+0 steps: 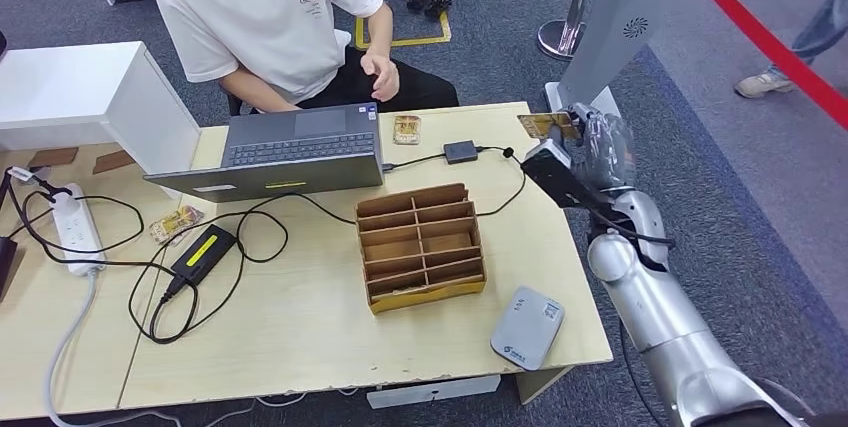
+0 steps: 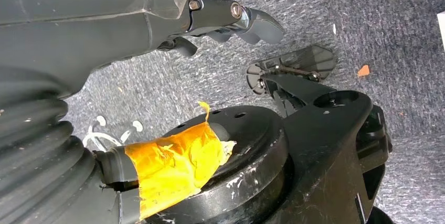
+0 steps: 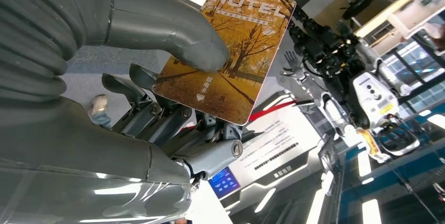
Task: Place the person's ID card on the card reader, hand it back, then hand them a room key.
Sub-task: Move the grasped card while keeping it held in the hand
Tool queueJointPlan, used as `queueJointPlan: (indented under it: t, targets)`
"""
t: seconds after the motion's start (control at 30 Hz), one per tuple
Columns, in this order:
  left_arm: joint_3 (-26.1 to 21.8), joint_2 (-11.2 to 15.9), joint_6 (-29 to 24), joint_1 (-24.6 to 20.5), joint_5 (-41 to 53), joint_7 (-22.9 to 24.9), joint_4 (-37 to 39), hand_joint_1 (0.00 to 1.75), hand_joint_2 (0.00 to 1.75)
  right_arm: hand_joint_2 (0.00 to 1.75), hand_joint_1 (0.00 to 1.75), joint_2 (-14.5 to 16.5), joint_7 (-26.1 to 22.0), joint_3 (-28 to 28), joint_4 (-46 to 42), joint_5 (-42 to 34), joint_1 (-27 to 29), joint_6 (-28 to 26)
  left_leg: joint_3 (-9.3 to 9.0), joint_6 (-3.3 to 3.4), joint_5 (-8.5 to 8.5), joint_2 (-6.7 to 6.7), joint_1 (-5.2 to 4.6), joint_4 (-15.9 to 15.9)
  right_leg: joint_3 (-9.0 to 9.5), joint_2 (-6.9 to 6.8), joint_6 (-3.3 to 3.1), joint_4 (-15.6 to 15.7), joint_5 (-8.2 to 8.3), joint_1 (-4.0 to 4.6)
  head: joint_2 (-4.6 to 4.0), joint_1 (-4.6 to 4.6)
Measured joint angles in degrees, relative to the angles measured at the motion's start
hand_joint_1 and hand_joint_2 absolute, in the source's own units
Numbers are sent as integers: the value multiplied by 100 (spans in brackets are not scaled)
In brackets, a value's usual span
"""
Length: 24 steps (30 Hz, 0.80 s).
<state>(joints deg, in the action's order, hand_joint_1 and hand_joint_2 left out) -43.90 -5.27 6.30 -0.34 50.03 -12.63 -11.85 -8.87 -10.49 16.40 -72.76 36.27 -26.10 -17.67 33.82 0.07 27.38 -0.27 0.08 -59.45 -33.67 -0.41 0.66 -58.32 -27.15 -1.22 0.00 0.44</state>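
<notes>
- Broadly, the counter (image 1: 300, 327) carries a laptop (image 1: 290, 152), a cardboard organiser (image 1: 422, 245) with slotted compartments, and a person (image 1: 275, 17) in a white shirt sits behind it.
- Near the counter's front right corner lies the grey card reader (image 1: 527, 326).
- Raised beside the counter's far right corner, the right hand (image 1: 590, 142) pinches the room key (image 3: 228, 51), a card printed "HOTEL", between thumb (image 3: 173, 32) and fingers (image 3: 157, 116).
- Another card (image 1: 406, 129) lies on the counter beside the laptop, just in front of the person.
- Hanging over grey carpet, the left hand (image 2: 157, 9) holds nothing, its fingers loosely curled.
</notes>
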Motion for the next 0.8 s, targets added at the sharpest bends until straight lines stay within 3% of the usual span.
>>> queueJointPlan:
  t: [0.43, 0.8]
  targets:
    - [-286, -71, -61, 14, -5, 78, 2, 0, 175, 175, 175, -243, -615, -608, -1768, -128, 2011, 242, 0, -4, 13, 1, 0, 1, -1, -1, 5, 3, -10, 0, 2, -1]
    - [-423, -100, -64, 8, 94, 98, 2, 0, 175, 175, 175, -228, -721, -651, -2035, 400, 2823, 202, 0, -6, 15, 2, 0, 3, 0, 0, 6, 3, -12, 0, 0, -1]
